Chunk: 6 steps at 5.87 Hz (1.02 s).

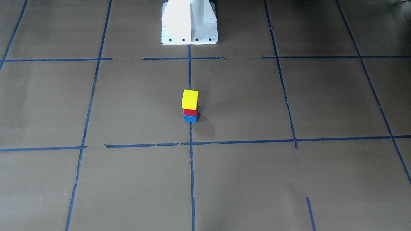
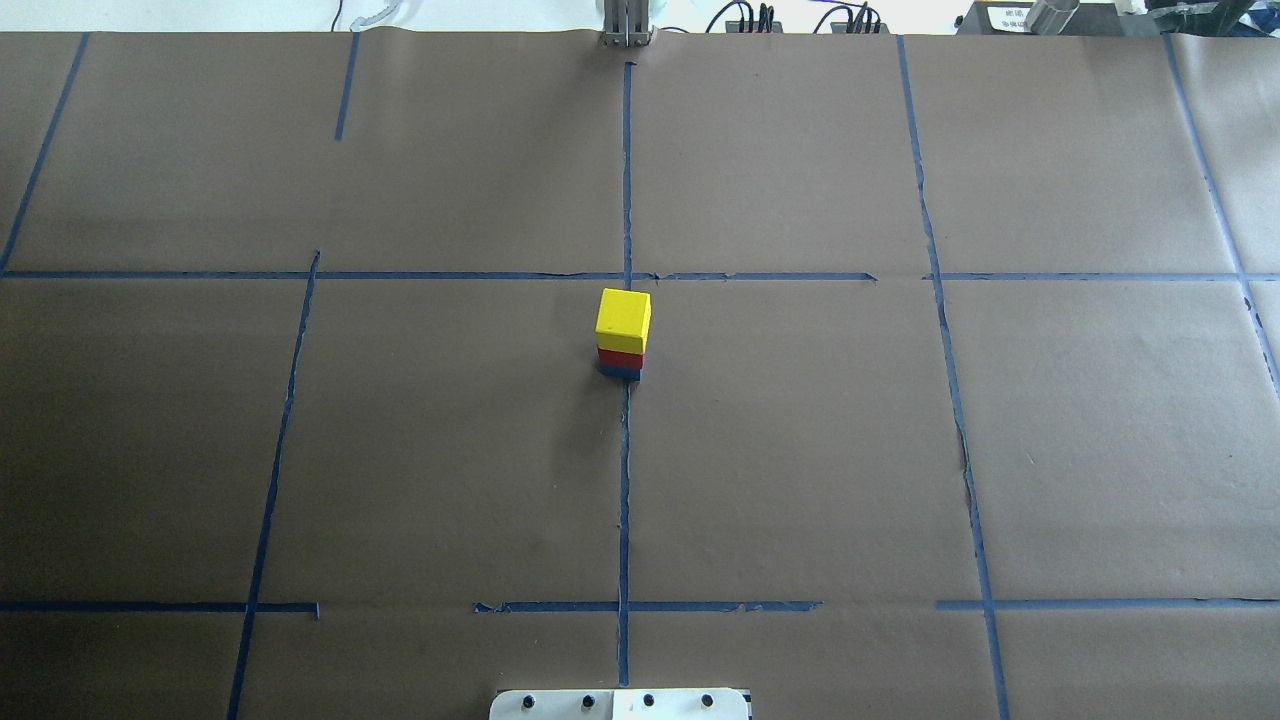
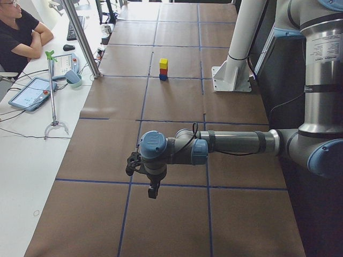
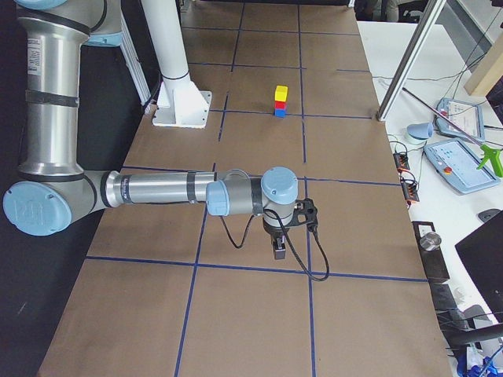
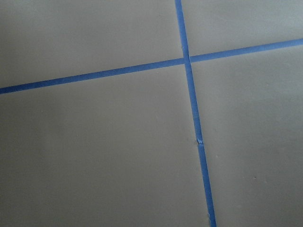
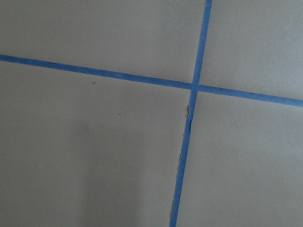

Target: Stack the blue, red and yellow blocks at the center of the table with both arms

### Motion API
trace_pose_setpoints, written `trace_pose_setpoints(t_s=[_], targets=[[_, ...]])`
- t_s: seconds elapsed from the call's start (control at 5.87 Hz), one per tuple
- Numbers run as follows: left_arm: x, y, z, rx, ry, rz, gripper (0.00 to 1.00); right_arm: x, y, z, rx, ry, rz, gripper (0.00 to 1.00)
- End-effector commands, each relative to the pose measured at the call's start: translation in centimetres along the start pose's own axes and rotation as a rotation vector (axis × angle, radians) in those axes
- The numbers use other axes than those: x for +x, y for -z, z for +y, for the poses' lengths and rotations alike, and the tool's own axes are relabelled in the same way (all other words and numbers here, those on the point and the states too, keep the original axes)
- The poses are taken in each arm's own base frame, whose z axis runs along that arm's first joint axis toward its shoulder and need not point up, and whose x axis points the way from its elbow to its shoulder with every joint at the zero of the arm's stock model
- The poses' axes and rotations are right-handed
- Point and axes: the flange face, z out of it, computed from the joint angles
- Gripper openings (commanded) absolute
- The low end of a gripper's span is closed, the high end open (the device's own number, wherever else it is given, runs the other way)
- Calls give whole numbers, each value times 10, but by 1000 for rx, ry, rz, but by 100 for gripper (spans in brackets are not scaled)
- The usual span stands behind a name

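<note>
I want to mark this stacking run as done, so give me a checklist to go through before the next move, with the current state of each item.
1. Stack order, with the blue block at the bottom, the red block on it and the yellow block on top: ok.
2. Stack sits at the centre of the table, on the middle tape line: ok.
3. Stack stands upright, no visible lean: ok.
4. Left gripper far from the stack: ok.
5. Right gripper far from the stack: ok.
6. Both grippers open and empty: cannot tell, side views only.
</note>
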Motion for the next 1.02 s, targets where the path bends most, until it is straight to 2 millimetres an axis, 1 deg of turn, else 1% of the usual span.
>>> trace_pose_setpoints(t_s=[0.0, 0.17, 0.34, 0.51, 0.68, 0.85], targets=[[0, 0, 0, 1, -1, 1, 100, -1, 14, -18, -3, -27, 0, 100], [-2, -2, 1, -4, 1, 1, 100, 0, 13, -26, -15, -35, 1, 100], [-1, -1, 1, -3, 0, 2, 100, 7, 7, -26, -27, -40, 9, 100], [-1, -1, 1, -4, 2, 4, 100, 9, 6, -25, -30, -25, 25, 100], [2, 1, 1, -4, 3, 5, 100, 15, 6, -24, -37, 67, 57, 100], [-1, -4, 13, -11, 9, 8, 100, 17, 5, -24, -40, 70, 56, 100]])
